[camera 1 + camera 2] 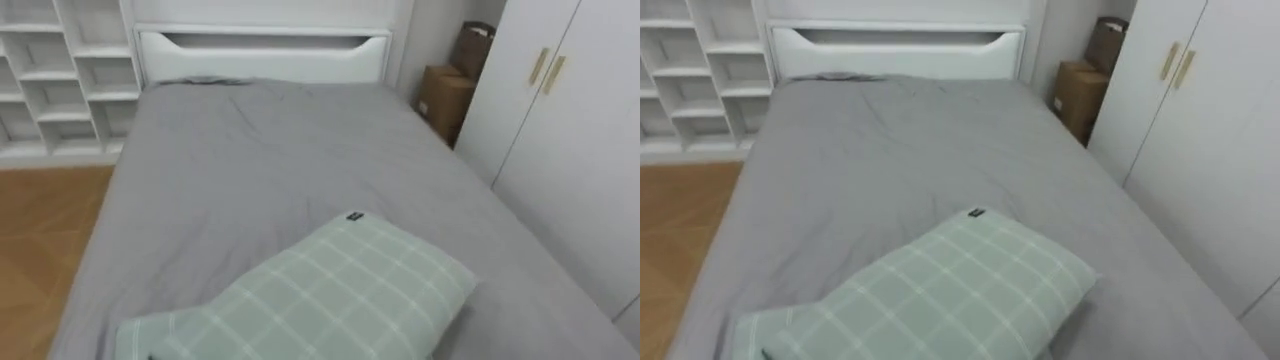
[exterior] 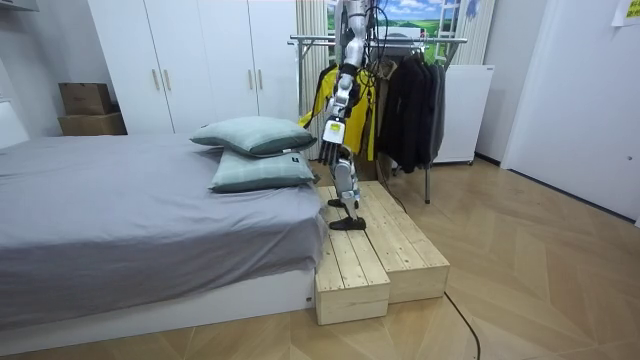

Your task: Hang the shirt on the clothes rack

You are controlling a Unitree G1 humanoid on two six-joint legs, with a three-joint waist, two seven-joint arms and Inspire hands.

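A two-legged robot stands upright on a low wooden platform (image 2: 385,250) whose long side sits against the foot of a grey bed (image 1: 250,180), and it faces the bed. In the room view its left hand (image 2: 329,152) hangs beside its hip, too small to tell whether the fingers are relaxed or curled. Below the hand is the platform's bare plank top, with the platform's outer edge and open wooden floor (image 2: 540,270) farther out toward the room view's right. Ahead of the hand, toward the room view's left and close to the bed's foot edge, lie two stacked pillows (image 2: 262,170). From the robot's head, a green checked pillow (image 1: 330,295) lies nearest, angled across the bed, with flat open sheet beyond it up to a white headboard (image 1: 260,55). The bed's left edge borders a strip of floor and white shelves (image 1: 60,80). Its right edge runs close along a white wardrobe (image 1: 560,130), with cardboard boxes (image 1: 445,100) in the far corner. The clothes are behind the hand, on a metal clothes rack (image 2: 440,41) that runs across the room view behind the robot. A yellow garment (image 2: 322,105) hangs just behind the hand and dark garments (image 2: 410,100) farther back toward the room view's right. All of them hang straight down from the rail, their long axis vertical and their hems pointing at the floor.
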